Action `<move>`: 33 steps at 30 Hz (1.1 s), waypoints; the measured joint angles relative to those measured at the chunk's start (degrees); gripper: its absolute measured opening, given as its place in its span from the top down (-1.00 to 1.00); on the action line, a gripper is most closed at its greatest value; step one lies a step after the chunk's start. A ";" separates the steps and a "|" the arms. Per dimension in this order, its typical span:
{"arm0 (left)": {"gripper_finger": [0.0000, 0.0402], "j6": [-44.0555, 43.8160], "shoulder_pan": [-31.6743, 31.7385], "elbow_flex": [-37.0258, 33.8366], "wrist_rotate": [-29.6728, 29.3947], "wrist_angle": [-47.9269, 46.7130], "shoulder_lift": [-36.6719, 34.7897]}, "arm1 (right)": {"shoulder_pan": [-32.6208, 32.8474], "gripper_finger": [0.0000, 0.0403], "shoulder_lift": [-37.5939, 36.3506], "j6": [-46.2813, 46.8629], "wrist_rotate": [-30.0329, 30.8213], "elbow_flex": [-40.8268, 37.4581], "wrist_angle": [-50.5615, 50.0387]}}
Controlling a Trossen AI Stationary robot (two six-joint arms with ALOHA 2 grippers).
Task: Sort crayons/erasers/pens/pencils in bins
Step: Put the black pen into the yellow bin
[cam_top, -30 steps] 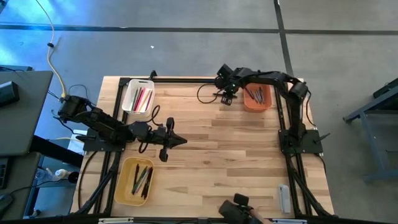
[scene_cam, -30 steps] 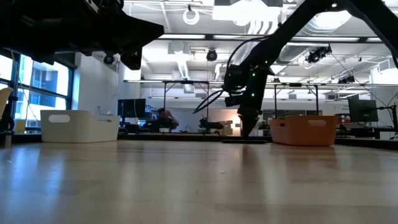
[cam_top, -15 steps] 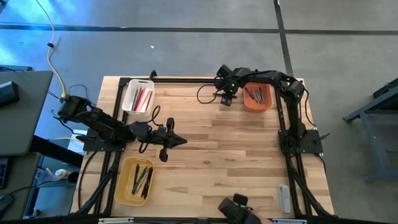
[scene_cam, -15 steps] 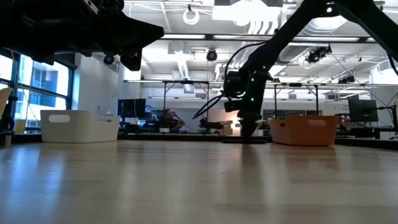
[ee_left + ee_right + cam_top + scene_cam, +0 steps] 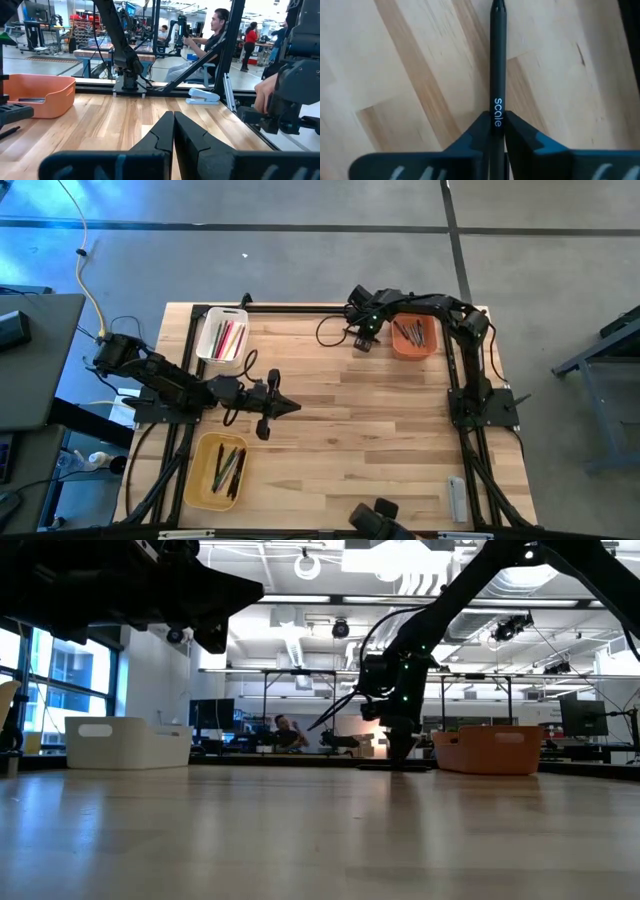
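My right gripper [image 5: 364, 342] stands at the table's far edge, just left of the orange bin [image 5: 413, 338], fingers pointing down and shut on a black pen [image 5: 498, 60] with white lettering. The pen lies on the wood. The orange bin holds several dark sticks. The white bin [image 5: 223, 336] at the far left holds red, pink and green sticks. The yellow bin [image 5: 220, 470] at the near left holds dark and green ones. My left gripper [image 5: 295, 407] hovers shut over the table's left middle, touching nothing. My right gripper pinches the black pen's barrel [image 5: 497, 107] between its two fingers [image 5: 475, 131], right at the white lettering. The fingers come from above, pointing down, one on each side of the barrel. The rest of the pen runs on past the fingers along the wood.
A grey flat bar [image 5: 456, 498] lies at the near right corner. A dark device [image 5: 378, 515] sits at the near edge. Black frame rails run along the far, left and right edges. Bare wood spans the table's middle.
My right gripper has sunk a little toward the table, just left of the orange bin.
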 joint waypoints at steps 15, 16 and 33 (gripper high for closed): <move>1.00 -1.08 -0.03 -0.89 -3.96 2.50 0.00 | 1.54 0.85 -4.83 5.89 -4.45 -0.39 0.10; 1.00 -1.02 -0.03 -1.84 -4.32 4.08 0.01 | 1.95 0.85 -5.19 6.37 -3.85 -0.39 0.23; 1.00 -5.56 5.60 -10.38 -1.50 17.95 0.00 | 16.82 0.85 -8.46 17.55 -4.22 -4.92 23.42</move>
